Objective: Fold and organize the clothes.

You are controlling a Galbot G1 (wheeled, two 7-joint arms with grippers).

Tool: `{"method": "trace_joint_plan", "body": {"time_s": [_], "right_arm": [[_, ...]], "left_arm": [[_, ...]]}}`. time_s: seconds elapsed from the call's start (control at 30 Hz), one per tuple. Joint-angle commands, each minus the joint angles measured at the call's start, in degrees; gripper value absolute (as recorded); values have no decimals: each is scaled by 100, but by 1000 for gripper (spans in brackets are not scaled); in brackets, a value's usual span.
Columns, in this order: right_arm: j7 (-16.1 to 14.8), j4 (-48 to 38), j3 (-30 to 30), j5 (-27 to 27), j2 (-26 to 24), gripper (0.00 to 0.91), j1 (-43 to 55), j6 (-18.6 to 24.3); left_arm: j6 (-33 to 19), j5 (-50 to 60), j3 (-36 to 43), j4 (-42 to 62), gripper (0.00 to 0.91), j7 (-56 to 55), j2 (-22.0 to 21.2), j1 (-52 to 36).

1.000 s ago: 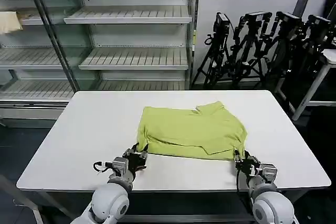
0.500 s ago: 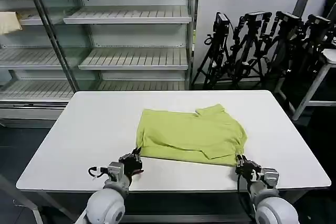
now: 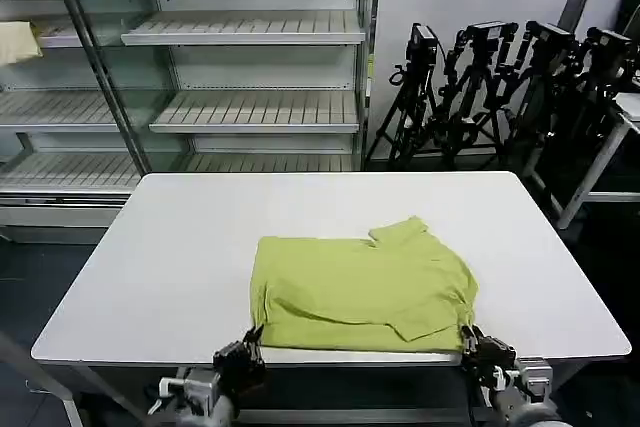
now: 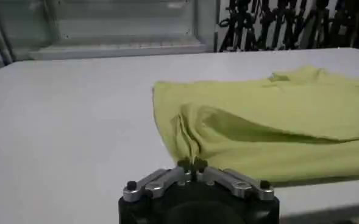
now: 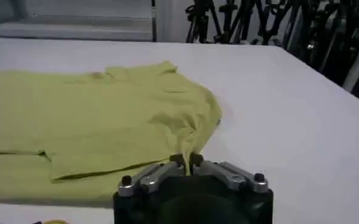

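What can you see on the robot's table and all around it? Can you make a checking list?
Surface: white table, bare apart from the shirt.
Job's things: lime shirt, partly folded, its near edge at the table's front edge, collar toward the far side.
Clutter: nothing seen on the table.
Grippers: left gripper shut on the shirt's near left corner; right gripper shut on its near right corner; both at the front edge.
Cables: a black cable loops by the left wrist.
Surroundings: bare shelving behind; black tripods; pale cream cloth on a shelf.
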Motion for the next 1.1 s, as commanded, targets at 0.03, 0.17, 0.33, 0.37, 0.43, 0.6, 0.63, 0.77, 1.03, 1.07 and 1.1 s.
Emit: {"method": "trace_joint_plan", "body": {"time_s": [0.03,0.17,0.33,0.37,0.43,0.6,0.63,0.77,1.03,1.07,1.1], "right_arm": [[-83,257,141,-207,-8,907,-120,200],[-3,354,279,-40,-175,907,268,413],[261,-36,127,512,-433,907,1323,268],[357,-179,10,548,-454,907,1572,257],[584,-845,-491,774,-487,907,2432,82],[839,-2206,-1651,1162,-481,907,4037,-88],[898,-2443,-1817,1200,-459,907,4291,-90],[1069,-3296,-2338,1439,-299,907,5068,-99],[1092,-4450,-2740,1789,-25,907,5810,-104],[1089,-4563,-2776,1831,13,907,5887,-106],[1086,-4607,-2787,1843,30,907,5916,-107]], "left_arm": [[-4,214,-181,-699,907,-3,-44,755],[-10,20,-587,-919,907,2,143,562],[-6,-751,-1062,-635,907,-99,699,-274],[0,-847,-999,-474,907,-146,787,-530],[30,-1210,-756,-57,907,-248,919,-1288],[59,-1867,61,1213,907,-339,824,-2917],[61,-1896,239,1504,907,-338,774,-3065],[65,-1962,728,2311,907,-400,626,-3988],[69,-1892,1451,3341,907,-504,388,-5074],[70,-1898,1539,3469,907,-517,357,-5179],[70,-1902,1569,3521,907,-528,347,-5218]]}}
